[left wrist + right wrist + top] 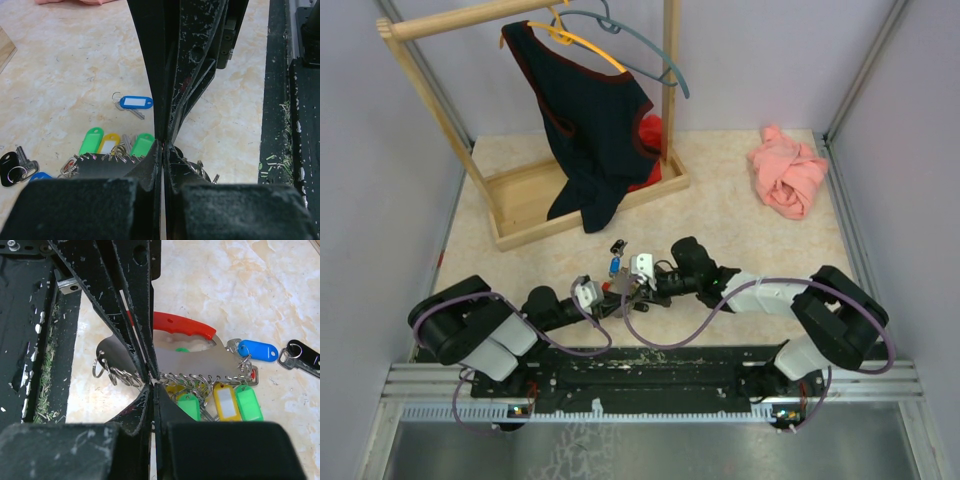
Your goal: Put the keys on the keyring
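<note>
Right wrist view first: the right gripper (152, 382) is clamped fully together, tips meeting right at the row of little split rings along the keyring (192, 360), a silvery plate with a red handle (180, 325). Whether a ring is actually pinched I cannot tell. The keys (226, 401) hang in a bunch at lower centre, with green and yellow plastic tags whose label windows are plain white and carry no readable writing. A blue-tagged key (257, 351) sits at the plate's right end, and a black-headed key (302, 354) lies just beside it at the right edge. Over on the left wrist view, the left gripper (162, 146) is also closed tight, tips just above the same bunch, and another blue key (132, 103) lies alone on the marbled table (60, 60), mid-frame.
</note>
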